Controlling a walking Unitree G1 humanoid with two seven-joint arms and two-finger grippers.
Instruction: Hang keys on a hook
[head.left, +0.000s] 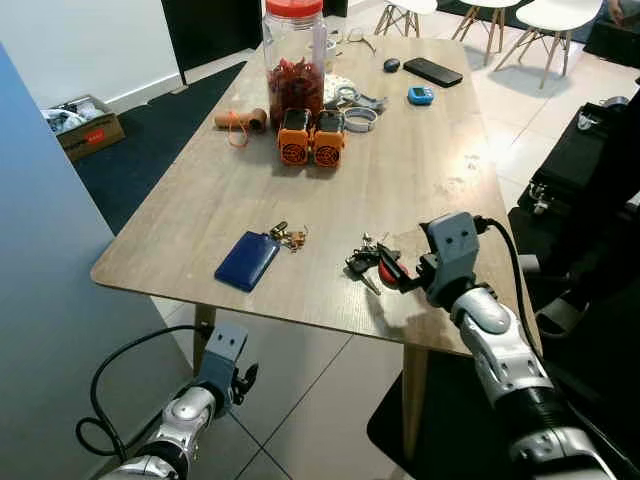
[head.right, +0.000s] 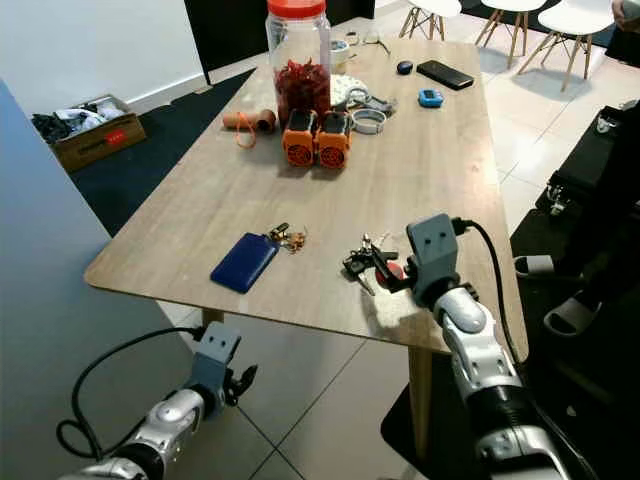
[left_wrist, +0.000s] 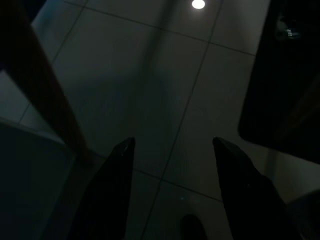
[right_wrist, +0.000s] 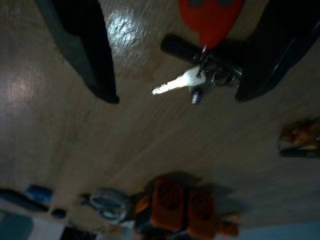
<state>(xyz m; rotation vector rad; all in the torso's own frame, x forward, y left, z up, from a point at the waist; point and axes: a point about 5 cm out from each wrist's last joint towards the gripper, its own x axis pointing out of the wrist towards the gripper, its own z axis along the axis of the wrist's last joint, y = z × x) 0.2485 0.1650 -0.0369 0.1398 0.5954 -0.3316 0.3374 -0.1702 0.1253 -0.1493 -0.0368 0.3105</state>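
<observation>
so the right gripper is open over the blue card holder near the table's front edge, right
Not quite. The right gripper is open near the table's front edge, but it is at the bunch of keys with the red fob, not the blue card holder, which lies apart to its left. The left eye view shows this.

On the tabletop (head.left: 420, 170) the keys (head.left: 368, 258) lie near the front edge; a wallet (head.left: 248, 259) lies to their left; a jar (head.left: 294, 60) stands behind, far back.
</observation>
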